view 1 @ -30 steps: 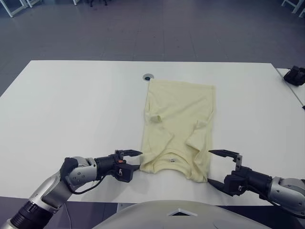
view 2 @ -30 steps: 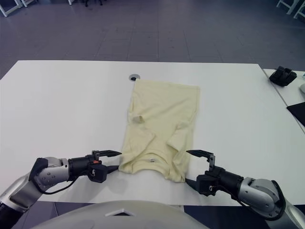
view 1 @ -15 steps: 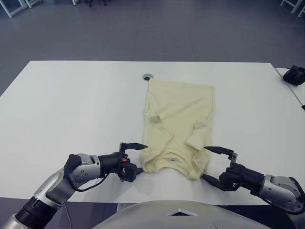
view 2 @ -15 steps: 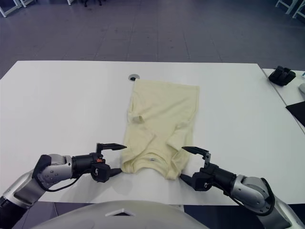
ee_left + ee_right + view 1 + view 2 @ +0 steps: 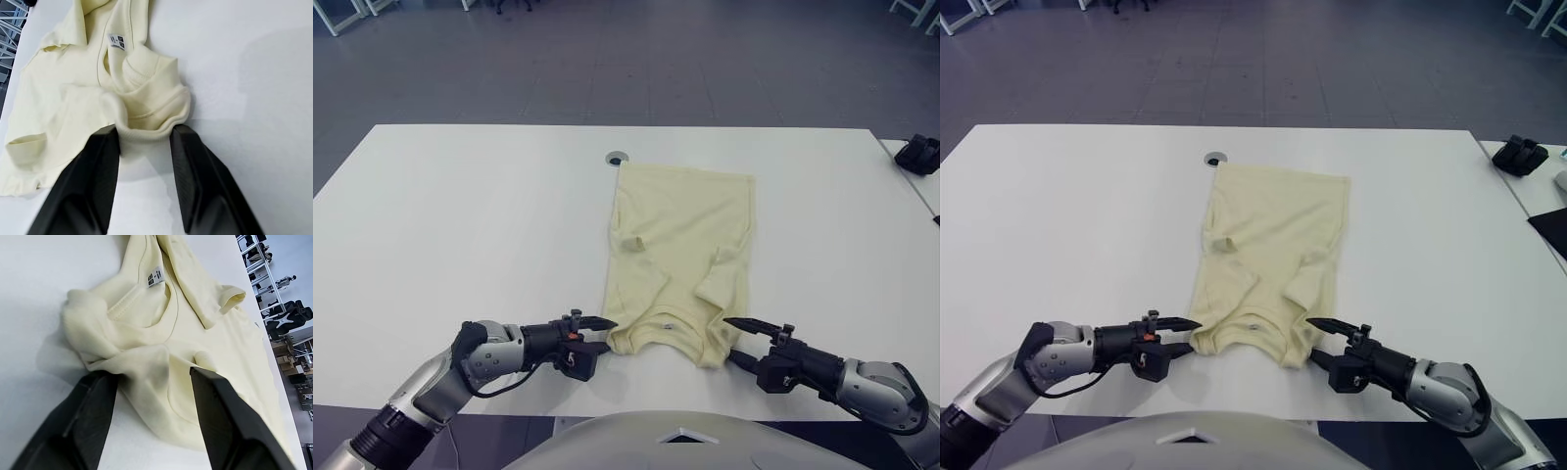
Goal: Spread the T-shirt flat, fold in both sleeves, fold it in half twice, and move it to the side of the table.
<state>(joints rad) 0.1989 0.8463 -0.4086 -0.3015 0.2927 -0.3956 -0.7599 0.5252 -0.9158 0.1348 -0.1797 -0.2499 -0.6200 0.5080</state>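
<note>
T-shirt (image 5: 685,245): pale yellow, short sleeves | both sleeves folded in over the body, long narrow shape | lies flat, neck end a bit bunched up | middle of the white table (image 5: 460,215), neck toward the near edge

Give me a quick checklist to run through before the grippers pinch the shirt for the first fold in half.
1. Left gripper open: ok.
2. Right gripper open: ok.
3. A near corner of the T-shirt between each gripper's jaws: ok.
4. Both sleeves folded in: ok.
5. Fabric flat on the table: not ok, bunched near the collar.
6. Every layer inside the jaws: cannot tell.
</note>
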